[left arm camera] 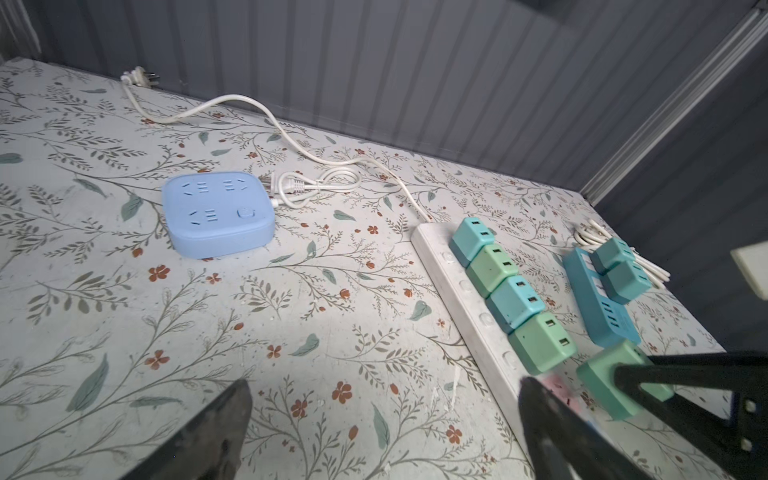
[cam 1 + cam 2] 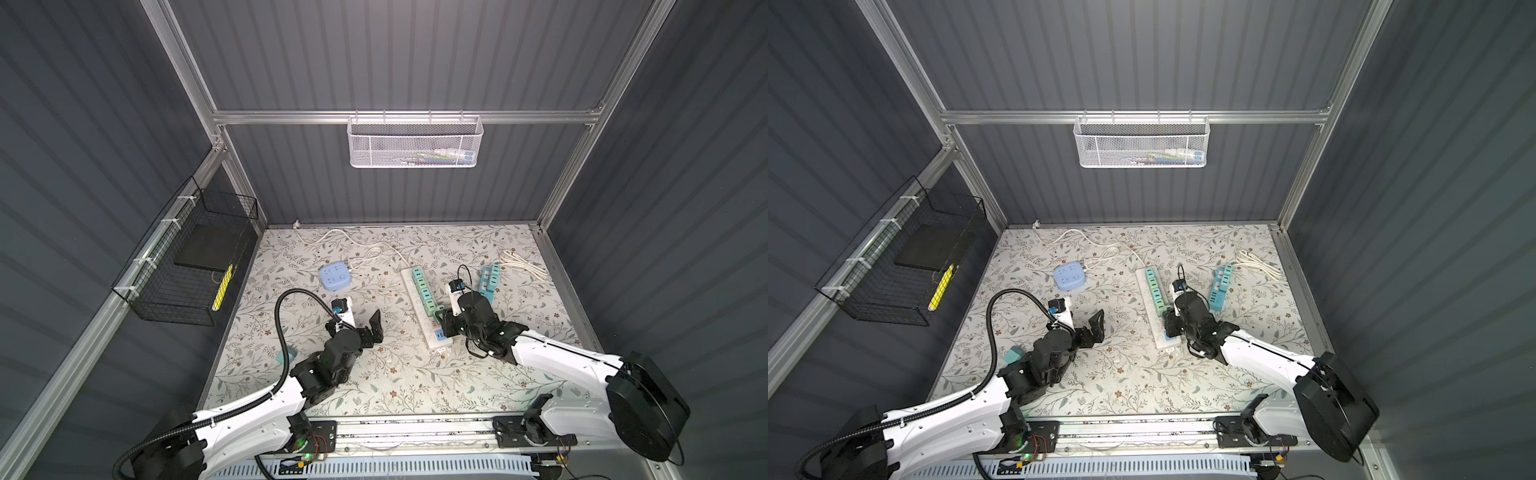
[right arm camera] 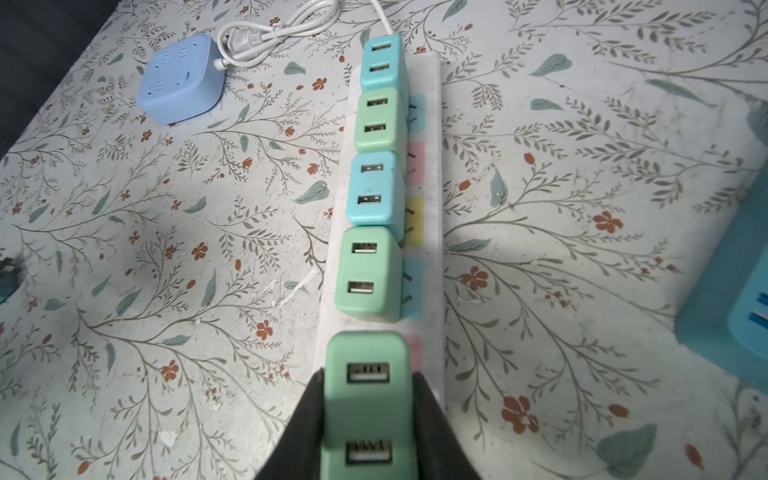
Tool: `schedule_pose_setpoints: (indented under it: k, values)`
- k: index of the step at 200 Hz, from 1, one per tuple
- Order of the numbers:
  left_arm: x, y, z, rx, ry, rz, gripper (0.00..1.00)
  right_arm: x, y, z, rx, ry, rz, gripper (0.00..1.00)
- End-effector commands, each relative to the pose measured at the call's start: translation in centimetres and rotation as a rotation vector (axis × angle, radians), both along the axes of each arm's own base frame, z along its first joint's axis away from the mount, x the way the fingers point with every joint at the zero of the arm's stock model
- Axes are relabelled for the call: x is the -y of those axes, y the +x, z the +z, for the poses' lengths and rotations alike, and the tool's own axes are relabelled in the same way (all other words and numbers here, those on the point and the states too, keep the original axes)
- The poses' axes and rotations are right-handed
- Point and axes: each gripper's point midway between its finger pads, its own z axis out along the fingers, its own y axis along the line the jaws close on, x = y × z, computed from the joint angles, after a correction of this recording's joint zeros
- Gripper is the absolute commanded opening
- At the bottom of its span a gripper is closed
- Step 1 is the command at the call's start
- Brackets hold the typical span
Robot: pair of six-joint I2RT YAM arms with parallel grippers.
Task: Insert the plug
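Now right jaws clamp the green plug (image 3: 368, 415) at the strip (image 3: 433, 174) — left jaws wide.

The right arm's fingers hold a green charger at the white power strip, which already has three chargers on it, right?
No, four chargers stand on the power strip, as the right wrist view shows; the right fingers do hold a green charger.

Four plugs (image 3: 376, 189) in a row on the strip (image 3: 433, 174); square socket (image 2: 334, 276) left of it

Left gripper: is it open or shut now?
Open. The left gripper has its fingers wide apart in its wrist view, with only table between them.
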Motion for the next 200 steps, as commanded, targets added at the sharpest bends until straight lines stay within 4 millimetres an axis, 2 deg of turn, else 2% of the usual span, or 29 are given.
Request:
schedule_pose_setpoints:
  k: [1, 46, 97, 200]
  values:
    - [-1.1, 0.1, -0.3, -0.002, 0.013, 0.054, 1.00, 0.2, 0.6, -0.5, 0.028, -0.015, -0.023, 0.17]
    - [-0.2, 0.3, 0.2, 0.006, 0.040, 0.019, 1.00, 0.3, 0.2, -2.3, -0.001, -0.024, -0.045, 0.16]
    - [0.0, 0.3, 0.3, 0.011, 0.048, 0.009, 1.00, 0.3, -0.5, -3.7, -0.010, -0.034, -0.047, 0.16]
    - [0.0, 0.3, 0.4, 0.012, 0.061, 0.004, 1.00, 0.8, -0.1, -3.7, 0.087, -0.047, -0.142, 0.14]
